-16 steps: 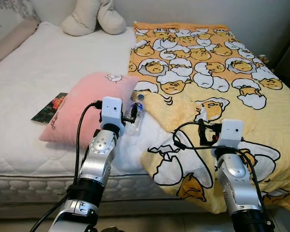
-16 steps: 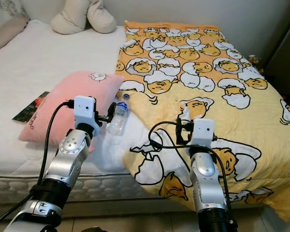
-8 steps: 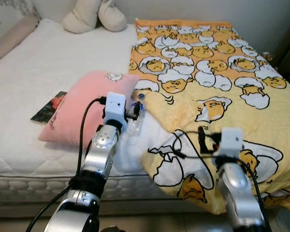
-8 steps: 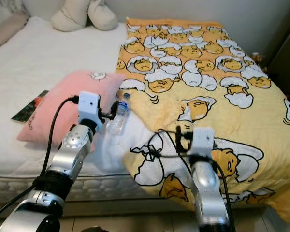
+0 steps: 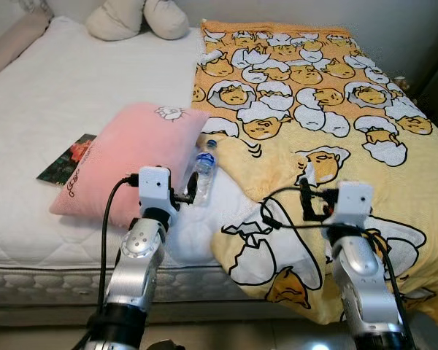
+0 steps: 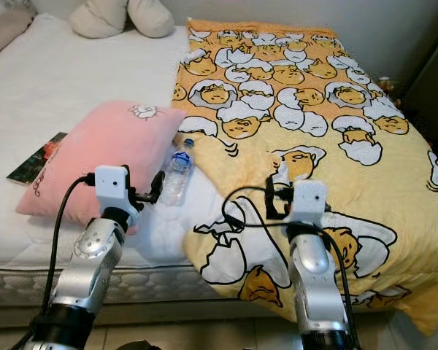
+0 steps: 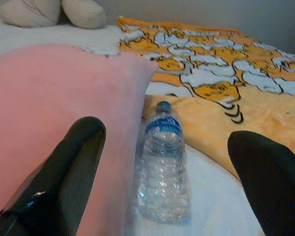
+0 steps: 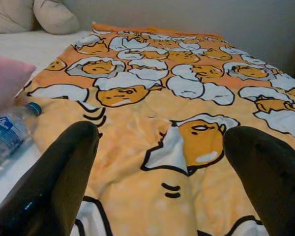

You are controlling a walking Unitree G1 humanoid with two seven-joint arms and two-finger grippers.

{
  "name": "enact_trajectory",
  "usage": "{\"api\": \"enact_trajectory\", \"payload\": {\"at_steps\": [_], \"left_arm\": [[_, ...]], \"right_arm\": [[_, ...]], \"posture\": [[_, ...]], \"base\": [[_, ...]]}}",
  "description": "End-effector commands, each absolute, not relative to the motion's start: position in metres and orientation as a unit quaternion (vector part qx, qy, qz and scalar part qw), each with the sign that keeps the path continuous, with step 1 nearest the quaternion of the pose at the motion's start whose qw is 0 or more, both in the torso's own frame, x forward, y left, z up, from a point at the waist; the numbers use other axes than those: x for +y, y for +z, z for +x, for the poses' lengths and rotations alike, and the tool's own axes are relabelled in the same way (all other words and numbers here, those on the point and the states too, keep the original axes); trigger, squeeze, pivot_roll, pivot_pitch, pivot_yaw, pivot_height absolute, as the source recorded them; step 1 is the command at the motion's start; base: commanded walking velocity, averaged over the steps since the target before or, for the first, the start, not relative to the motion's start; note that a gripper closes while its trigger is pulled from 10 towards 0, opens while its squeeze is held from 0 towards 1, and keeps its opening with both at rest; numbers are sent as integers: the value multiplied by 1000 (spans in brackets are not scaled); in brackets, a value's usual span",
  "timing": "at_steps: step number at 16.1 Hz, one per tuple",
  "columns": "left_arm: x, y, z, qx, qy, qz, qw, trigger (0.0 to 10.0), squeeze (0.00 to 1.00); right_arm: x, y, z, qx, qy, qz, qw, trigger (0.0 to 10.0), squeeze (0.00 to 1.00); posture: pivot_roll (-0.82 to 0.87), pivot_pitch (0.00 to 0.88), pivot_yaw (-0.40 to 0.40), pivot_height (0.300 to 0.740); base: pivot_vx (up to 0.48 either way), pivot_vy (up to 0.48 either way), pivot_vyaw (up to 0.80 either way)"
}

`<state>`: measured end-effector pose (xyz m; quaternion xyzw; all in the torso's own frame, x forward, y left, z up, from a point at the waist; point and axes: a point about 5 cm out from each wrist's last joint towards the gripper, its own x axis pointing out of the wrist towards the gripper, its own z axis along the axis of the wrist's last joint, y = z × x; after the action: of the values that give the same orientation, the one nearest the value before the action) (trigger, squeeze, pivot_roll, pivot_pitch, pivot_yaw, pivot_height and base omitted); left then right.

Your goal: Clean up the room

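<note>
Two silver metal arms with round screwed joints and black ribbed cuffs each carry a white boxy wrist camera (image 5: 154,187), looping black cables (image 5: 281,219), and glossy black rounded fingers (image 7: 64,182).

Both silver arms raised forward over the bed's near edge. Left end effector (image 7: 162,162) with fingers spread wide apart. Right end effector (image 8: 157,162) likewise spread wide, holding nothing.

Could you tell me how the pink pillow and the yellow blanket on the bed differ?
The pink pillow is mostly plain pink and plump, while the yellow blanket is flat, rumpled and printed with cartoon eggs. The pillow lies wholly on the mattress; the blanket hangs over its near edge. Both touch the water bottle lying between them.
</note>
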<state>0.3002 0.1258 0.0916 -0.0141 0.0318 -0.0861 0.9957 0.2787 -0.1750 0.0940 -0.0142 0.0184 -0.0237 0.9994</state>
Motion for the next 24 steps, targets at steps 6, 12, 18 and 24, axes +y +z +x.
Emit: {"api": "enact_trajectory", "payload": {"at_steps": [6, 12, 18, 24], "left_arm": [[129, 97, 306, 43, -89, -8, 995, 10000, 0], [121, 98, 308, 39, -89, -6, 995, 10000, 0], [117, 109, 315, 18, -97, -24, 995, 10000, 0], [115, 111, 319, 17, -94, -16, 995, 10000, 0]], "right_arm": [[-169, 84, 268, 40, -28, -7, 999, 10000, 0], [-177, 85, 276, 43, -27, -12, 999, 10000, 0], [-175, 85, 282, 39, -32, -4, 999, 10000, 0], [-173, 85, 285, 38, -21, -12, 999, 10000, 0]], "posture": [[-22, 29, 10, 740], [-15, 11, -31, 740], [1, 0, -20, 740], [5, 0, -33, 740]], "base": [[0, 0, 0], [127, 0, 0], [469, 0, 0], [156, 0, 0]]}}
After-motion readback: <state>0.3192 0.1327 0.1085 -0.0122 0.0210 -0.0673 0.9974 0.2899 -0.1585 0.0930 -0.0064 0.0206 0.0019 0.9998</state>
